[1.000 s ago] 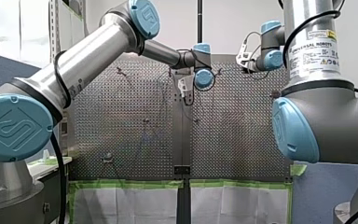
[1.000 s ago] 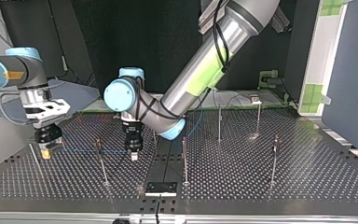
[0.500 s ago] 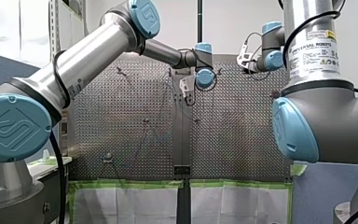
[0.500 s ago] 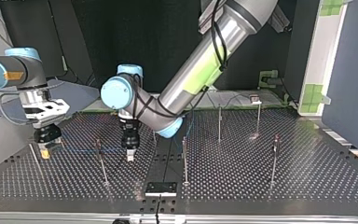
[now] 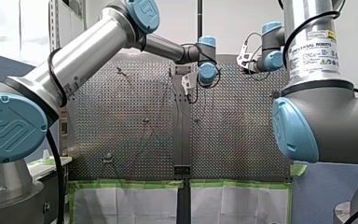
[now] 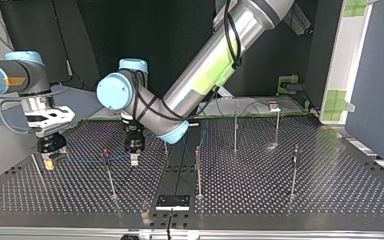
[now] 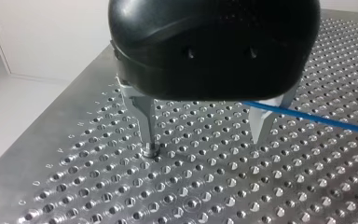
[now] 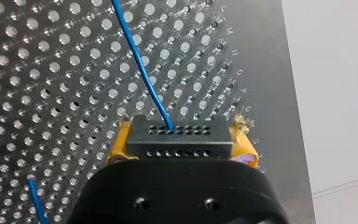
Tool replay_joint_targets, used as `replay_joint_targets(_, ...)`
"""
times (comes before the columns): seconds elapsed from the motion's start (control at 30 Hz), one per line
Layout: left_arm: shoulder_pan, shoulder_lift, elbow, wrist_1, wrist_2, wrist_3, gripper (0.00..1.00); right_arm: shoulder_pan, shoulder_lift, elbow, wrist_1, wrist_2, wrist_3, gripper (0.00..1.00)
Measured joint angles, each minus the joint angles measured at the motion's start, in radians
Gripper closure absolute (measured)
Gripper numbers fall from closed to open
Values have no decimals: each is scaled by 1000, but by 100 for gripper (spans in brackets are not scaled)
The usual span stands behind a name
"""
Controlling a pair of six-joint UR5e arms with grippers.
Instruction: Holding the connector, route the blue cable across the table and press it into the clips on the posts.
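— What does our right gripper hold?
— Its yellow pads are clenched on the connector, a black block dotted with holes. The thin blue cable leaves it across the perforated metal table.
— And our left gripper?
— Its metal fingers are spread wide and grasp nothing. The cable passes one of them; whether it touches, we cannot tell.
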Motion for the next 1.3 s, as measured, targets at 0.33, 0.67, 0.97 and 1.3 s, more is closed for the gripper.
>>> replay_joint_targets(0.33,-58,12,-15,-78,-32,-13,1,0,0,0,4,-1,0,100)
replay_joint_targets(0.67,-118,51,-65,-150,-96,-21,1,2,1,1,6,-3,-1,100)
replay_joint_targets(0.97,-117,115,-142,-100,-83,2,1,5,1,1,7,-3,-3,100)
replay_joint_targets(1.3,-122,205,-232,-10,-75,-14,1,11,1,2,19,-2,-12,100)
